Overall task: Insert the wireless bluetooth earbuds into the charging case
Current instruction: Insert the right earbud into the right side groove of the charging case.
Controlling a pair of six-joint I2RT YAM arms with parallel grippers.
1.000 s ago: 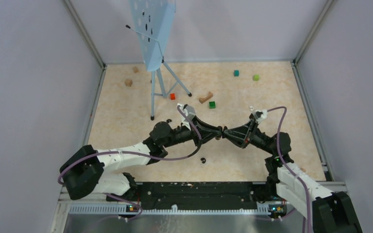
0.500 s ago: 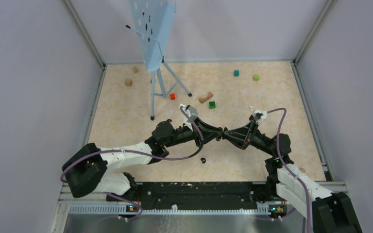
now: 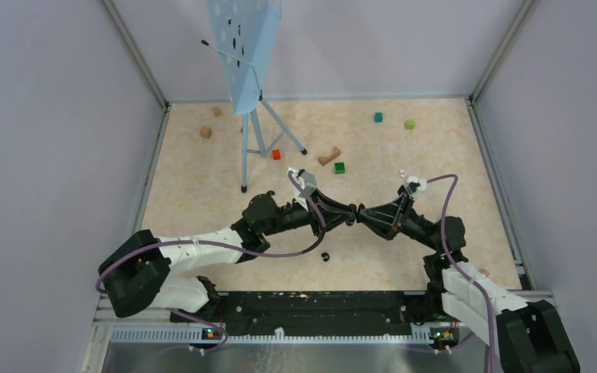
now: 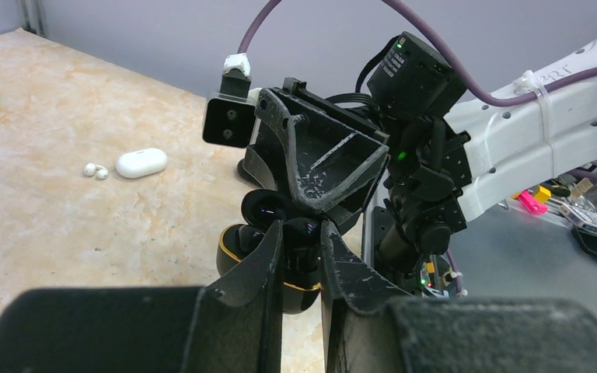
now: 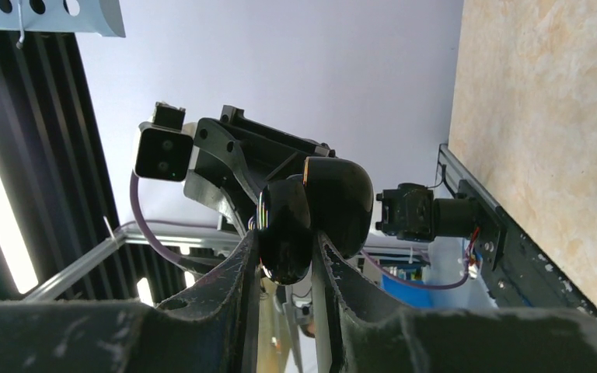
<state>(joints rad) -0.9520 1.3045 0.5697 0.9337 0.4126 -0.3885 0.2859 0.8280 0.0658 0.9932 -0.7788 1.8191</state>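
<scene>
Your left jaws pinch narrowly on a black earbud and your right jaws on the open black charging case [image 4: 237, 239], holding them in the air between the arms. One black earbud [image 3: 325, 256] lies on the counter [image 3: 202, 179] nearby. The white earbuds [image 4: 96, 170] lie just beside a white case [image 4: 141, 162].

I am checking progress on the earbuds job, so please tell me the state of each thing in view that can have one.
black charging case: lifted, apparently open, held by the right gripper
left gripper: shut on a black earbud
right gripper: shut on the black charging case
white charging case: closed, lying on the table
white earbuds: out of their case, lying beside it
other black earbud: loose on the table
</scene>
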